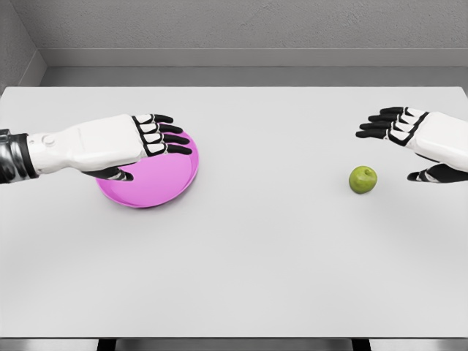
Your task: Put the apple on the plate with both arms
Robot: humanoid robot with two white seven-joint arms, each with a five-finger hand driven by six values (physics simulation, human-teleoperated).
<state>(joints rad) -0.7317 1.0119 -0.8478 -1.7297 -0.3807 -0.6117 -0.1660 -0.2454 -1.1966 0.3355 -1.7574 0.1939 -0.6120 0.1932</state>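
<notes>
A small green apple (pixel 363 179) rests on the white table at the right. A pink plate (pixel 164 183) lies on the left side. My left hand (pixel 150 150) hovers over the plate's upper left part, fingers extended and thumb below, open and holding nothing; it hides part of the plate. My right hand (pixel 406 146) sits up and to the right of the apple, fingers spread, thumb low, open and not touching the fruit.
The white table (pixel 248 256) spans the whole view, its front edge near the bottom. A grey wall (pixel 241 29) rises behind the far edge.
</notes>
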